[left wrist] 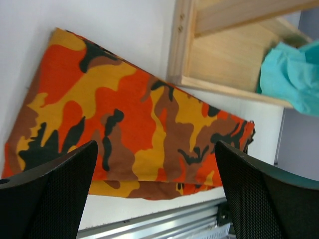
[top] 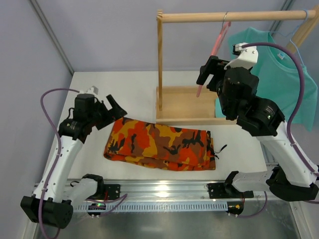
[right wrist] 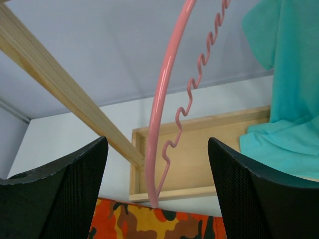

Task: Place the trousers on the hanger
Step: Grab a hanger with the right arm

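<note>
The camouflage trousers lie folded flat on the white table, in front of the wooden rack's base. My left gripper hovers open just off their left end; in the left wrist view the trousers spread out beyond the wide-apart jaws, nothing between them. The pink hanger hangs from the wooden rail by its metal hook. My right gripper is raised beside it, open. Through the right wrist camera the hanger shows ahead between the spread fingers, untouched, and the trousers lie below.
A wooden rack with upright post, top rail and tray base stands at the back. A teal T-shirt on a light-blue hanger hangs at the rail's right end. A metal rail runs along the near edge.
</note>
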`<action>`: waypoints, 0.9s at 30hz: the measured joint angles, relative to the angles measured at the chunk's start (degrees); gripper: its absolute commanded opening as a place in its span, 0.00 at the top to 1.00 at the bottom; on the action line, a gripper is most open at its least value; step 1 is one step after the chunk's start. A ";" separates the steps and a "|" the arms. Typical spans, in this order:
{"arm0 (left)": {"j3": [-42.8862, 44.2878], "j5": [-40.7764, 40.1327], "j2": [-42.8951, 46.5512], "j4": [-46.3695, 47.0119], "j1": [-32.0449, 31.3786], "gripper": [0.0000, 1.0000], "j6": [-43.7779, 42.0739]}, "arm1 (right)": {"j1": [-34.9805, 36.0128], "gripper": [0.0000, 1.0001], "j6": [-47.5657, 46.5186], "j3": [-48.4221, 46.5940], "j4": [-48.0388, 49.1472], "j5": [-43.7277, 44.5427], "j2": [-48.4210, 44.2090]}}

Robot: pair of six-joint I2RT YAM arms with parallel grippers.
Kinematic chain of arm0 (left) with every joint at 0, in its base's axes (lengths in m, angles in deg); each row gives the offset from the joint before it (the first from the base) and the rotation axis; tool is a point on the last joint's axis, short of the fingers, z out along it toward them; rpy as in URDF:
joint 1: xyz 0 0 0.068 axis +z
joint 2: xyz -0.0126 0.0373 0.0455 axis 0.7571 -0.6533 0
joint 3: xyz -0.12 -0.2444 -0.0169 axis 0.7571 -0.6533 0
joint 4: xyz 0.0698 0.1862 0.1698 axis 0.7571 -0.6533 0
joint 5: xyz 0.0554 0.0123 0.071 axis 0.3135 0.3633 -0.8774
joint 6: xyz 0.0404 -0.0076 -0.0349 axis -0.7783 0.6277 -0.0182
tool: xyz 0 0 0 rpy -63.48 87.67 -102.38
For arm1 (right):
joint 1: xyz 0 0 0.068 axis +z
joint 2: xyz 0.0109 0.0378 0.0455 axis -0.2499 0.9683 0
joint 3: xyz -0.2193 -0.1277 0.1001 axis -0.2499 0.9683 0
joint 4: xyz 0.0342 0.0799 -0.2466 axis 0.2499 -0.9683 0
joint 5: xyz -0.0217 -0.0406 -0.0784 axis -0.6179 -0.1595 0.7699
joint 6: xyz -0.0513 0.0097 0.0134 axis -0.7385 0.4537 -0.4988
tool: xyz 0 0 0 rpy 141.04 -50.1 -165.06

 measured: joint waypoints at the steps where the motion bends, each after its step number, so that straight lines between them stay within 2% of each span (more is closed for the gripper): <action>1: -0.13 0.50 -0.24 0.20 -1.46 0.00 -0.44 | -0.98 0.17 0.02 0.31 -0.04 -0.09 0.33; 4: -1.55 2.05 -0.50 1.31 -4.22 0.00 -1.70 | -4.07 0.19 -0.07 1.60 -0.22 -0.72 0.59; 11: -7.91 5.81 0.57 5.75 -4.39 0.02 -3.87 | -8.13 0.23 -1.60 5.77 0.37 -5.33 -0.68; 14: -8.90 6.97 0.50 6.91 -4.39 0.04 -4.87 | -8.31 0.27 -2.14 7.13 0.44 -6.40 -1.18; 18: -9.38 8.41 0.26 8.79 -4.39 0.06 -5.81 | -8.70 0.39 -3.10 7.39 0.44 -6.91 -1.18; 27: -9.40 10.36 -0.96 9.68 -4.39 0.05 -8.00 | -9.07 0.51 -4.74 7.39 0.20 -6.45 -0.76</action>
